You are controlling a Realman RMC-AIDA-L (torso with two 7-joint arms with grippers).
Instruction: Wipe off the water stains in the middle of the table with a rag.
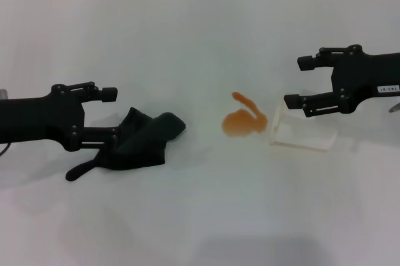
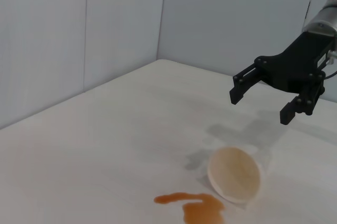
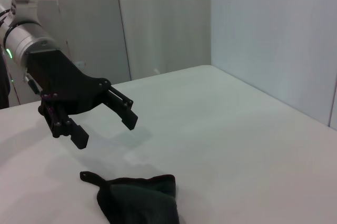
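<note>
The rag point(image 1: 147, 142) lies crumpled on the white table point(image 1: 200, 216), left of centre, its thin corner pointing toward the near edge. My left gripper point(image 1: 112, 115) hovers open just left of it, and the right wrist view shows that gripper point(image 3: 105, 133) raised above the rag point(image 3: 139, 202), holding nothing. The orange water stains point(image 1: 240, 122) sit mid-table, a round blotch with a curved tail, also seen in the left wrist view point(image 2: 196, 208). My right gripper point(image 1: 299, 82) hangs open at the right, above a cup.
A translucent white cup point(image 1: 300, 133) lies on its side right of the stain, its mouth point(image 2: 234, 174) facing the blotch. Pale walls point(image 2: 79, 34) rise behind the table's far edge.
</note>
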